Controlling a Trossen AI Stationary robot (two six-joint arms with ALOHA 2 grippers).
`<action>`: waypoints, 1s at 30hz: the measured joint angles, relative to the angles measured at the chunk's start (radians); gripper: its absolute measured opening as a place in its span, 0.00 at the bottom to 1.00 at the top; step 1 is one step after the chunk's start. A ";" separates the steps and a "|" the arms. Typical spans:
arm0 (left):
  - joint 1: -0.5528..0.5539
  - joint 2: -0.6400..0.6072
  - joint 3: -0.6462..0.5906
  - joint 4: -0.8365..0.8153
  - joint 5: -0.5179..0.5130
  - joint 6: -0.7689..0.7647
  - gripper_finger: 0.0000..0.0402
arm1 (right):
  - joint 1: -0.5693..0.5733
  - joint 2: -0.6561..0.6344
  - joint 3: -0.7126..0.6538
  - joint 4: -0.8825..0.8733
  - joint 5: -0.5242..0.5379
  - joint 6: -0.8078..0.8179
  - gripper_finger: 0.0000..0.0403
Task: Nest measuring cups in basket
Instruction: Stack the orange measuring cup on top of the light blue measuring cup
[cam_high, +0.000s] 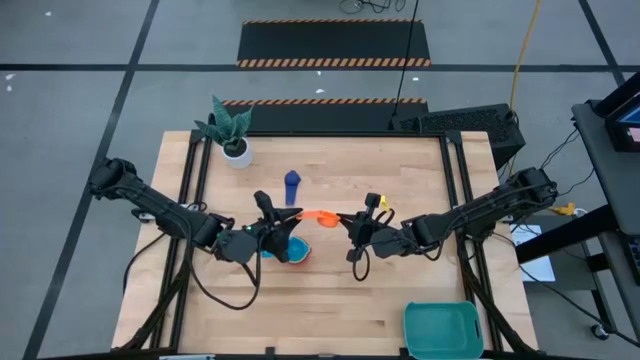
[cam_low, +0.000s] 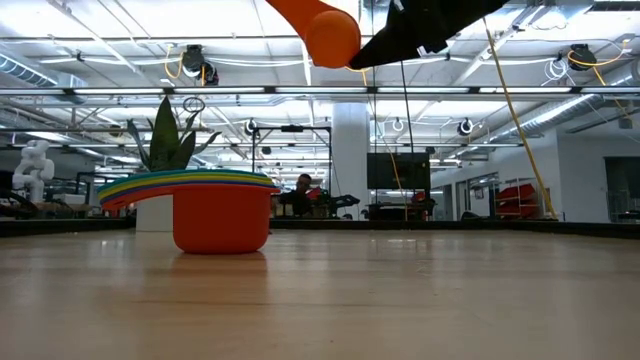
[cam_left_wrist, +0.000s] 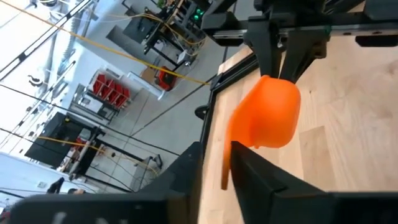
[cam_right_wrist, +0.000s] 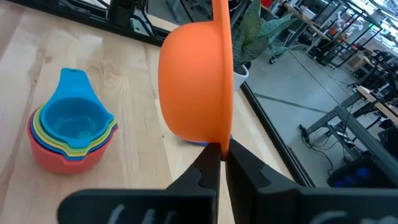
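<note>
An orange measuring cup hangs above the table's middle, between my two grippers. My right gripper is shut on it from the table's right. My left gripper comes from the left, its fingers standing narrowly apart on either side of the cup's handle. Below, a stack of nested cups rests on its red bottom cup, with a blue cup on top. A navy cup lies farther back. The teal basket sits at the near right edge. My left gripper has the flat handle edge-on between its fingers. Whether a finger touches it, I cannot tell. My right gripper pinches the cup's rim, on the side away from the handle, between its two fingers, coming nearly level from the table's right. The cup is lifted clear and turned on its side, rim upright.
A white plant pot with a green plant stands at the far left corner. Black frame rails run along the table's left and right sides. Bare wood lies between the stack and the basket.
</note>
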 joint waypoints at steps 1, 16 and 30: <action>0.000 0.000 0.000 -0.001 0.000 0.001 0.17 | 0.000 0.000 0.000 0.000 0.000 0.000 0.01; 0.001 0.000 -0.001 -0.031 0.032 -0.017 0.02 | 0.012 0.000 0.000 -0.007 0.002 -0.021 0.06; -0.101 -0.020 -0.074 -0.032 0.020 -0.041 0.01 | 0.081 -0.158 0.000 -0.266 -0.132 0.170 0.27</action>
